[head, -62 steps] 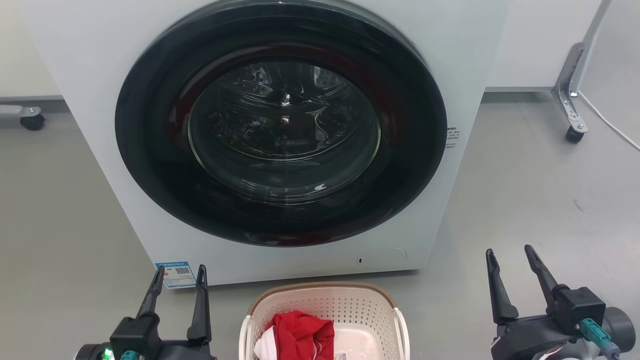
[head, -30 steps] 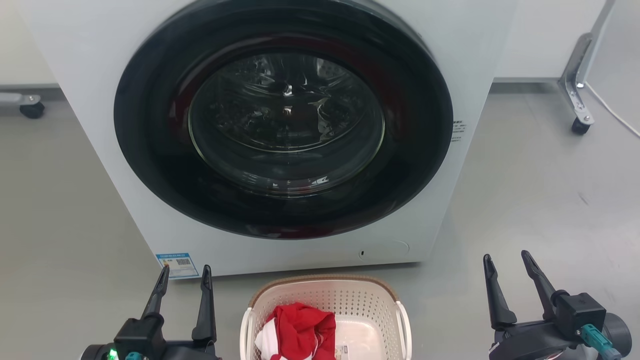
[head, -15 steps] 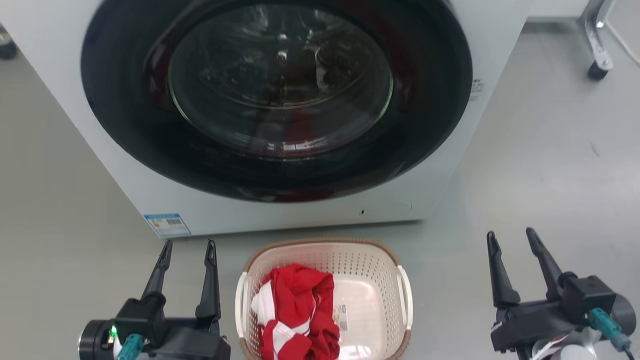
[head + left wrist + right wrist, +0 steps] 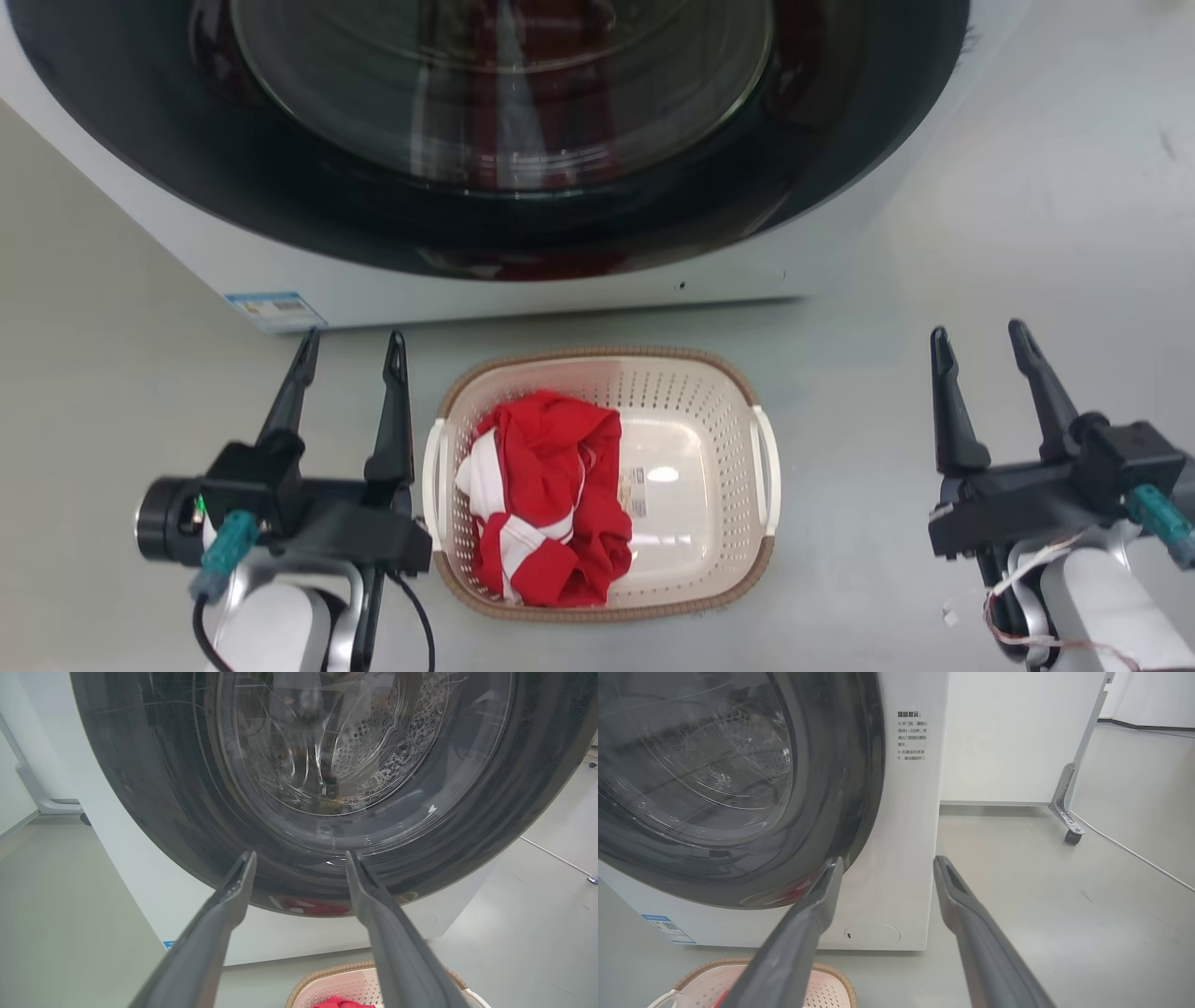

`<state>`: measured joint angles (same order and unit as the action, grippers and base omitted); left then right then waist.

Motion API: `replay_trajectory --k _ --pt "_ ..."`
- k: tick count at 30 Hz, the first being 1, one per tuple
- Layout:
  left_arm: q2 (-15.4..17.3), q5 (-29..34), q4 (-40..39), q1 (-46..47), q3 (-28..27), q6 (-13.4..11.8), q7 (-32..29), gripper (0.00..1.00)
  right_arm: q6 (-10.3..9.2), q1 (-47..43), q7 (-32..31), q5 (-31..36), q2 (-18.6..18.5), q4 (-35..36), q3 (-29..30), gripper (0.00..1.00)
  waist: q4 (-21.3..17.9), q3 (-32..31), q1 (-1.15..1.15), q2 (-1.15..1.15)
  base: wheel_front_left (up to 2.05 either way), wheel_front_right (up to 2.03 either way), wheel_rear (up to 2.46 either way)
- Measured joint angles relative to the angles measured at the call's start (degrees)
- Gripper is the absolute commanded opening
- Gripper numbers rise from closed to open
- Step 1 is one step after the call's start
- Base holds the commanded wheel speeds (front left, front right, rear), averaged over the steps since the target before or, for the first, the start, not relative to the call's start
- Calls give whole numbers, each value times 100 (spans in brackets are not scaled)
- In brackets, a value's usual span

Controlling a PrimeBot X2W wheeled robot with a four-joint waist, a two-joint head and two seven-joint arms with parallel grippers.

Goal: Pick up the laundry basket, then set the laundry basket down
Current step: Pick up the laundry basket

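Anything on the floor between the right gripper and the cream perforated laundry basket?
Nothing: in the head view, bare grey floor separates the right gripper from the cream perforated laundry basket.

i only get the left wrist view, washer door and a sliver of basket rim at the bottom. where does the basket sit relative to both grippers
Observer: In the head view the laundry basket stands on the floor between the left gripper and the right gripper, just in front of the washer.
Operator: is the right gripper on it yet
Observer: No, the right gripper is open and stands well apart from the basket's right handle.
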<state>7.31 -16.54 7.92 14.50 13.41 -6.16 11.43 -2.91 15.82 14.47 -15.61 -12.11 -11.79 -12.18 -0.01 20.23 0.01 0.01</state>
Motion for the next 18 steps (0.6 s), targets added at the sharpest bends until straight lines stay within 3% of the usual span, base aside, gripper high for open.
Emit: replay_trajectory --k 18 --pt "-10 -169 1631 1379 -21 374 -500 100 276 1323 7 -7 212 -1470 -156 100 -2 1270 0 1 0 0 0"
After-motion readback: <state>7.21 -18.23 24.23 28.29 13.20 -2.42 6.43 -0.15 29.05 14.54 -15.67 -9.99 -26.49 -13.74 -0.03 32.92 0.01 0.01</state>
